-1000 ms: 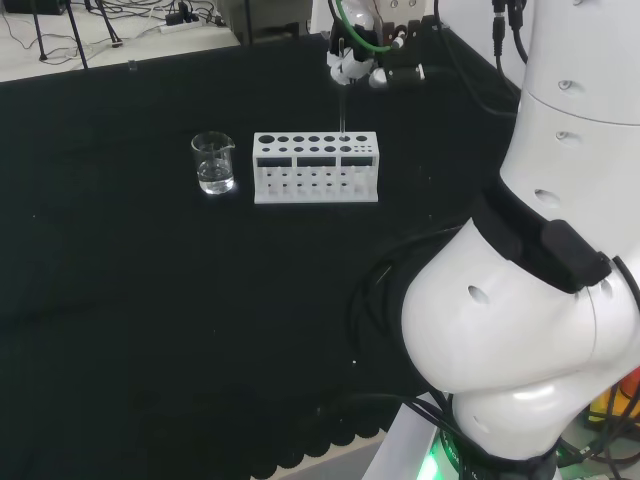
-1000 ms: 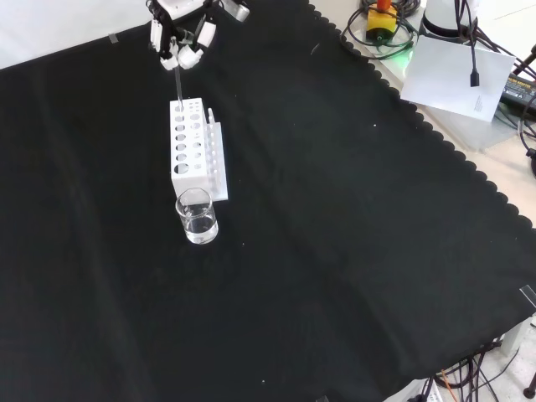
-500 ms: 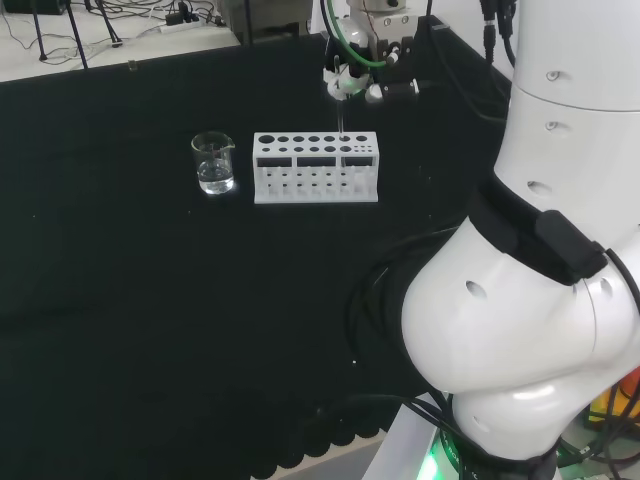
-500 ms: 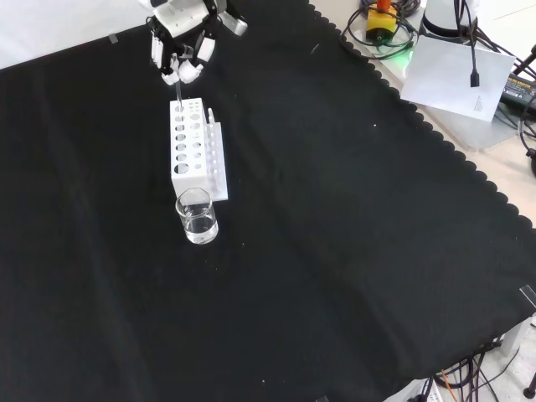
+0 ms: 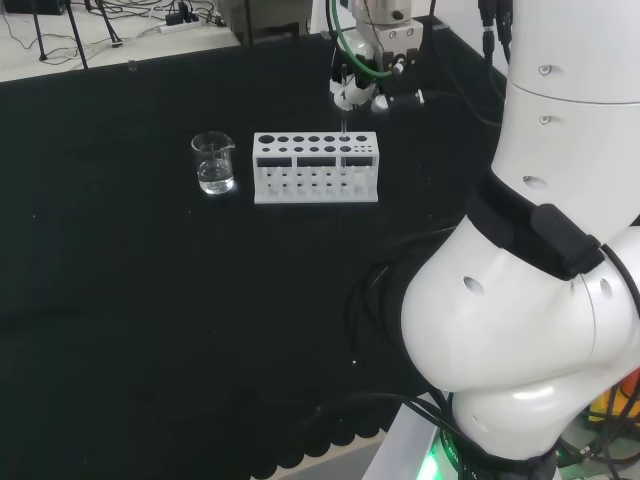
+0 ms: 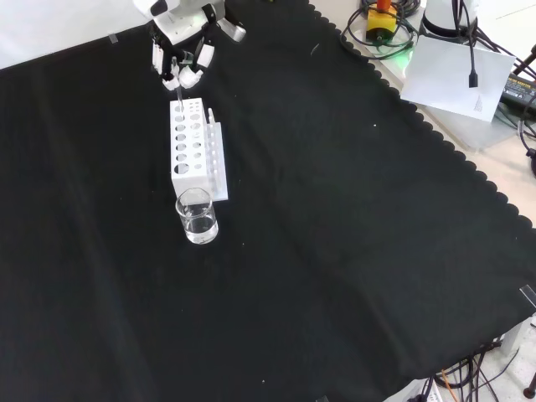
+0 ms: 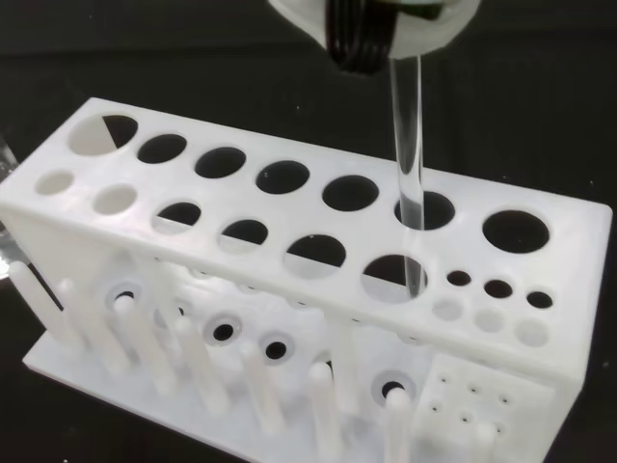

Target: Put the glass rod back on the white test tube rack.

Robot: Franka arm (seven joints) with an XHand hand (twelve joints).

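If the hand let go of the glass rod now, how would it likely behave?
The glass rod looks thin, stiff and smooth, so probably slippery and breakable. Its lower end already sits in a hole of the white rack, so it would likely drop through and lean, not roll.

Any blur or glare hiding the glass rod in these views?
Wrist view: glass rod sharp against the white rack; the hand above it is blurred. Head view: rod barely visible under the hand. Front view: rod a faint line above the rack.
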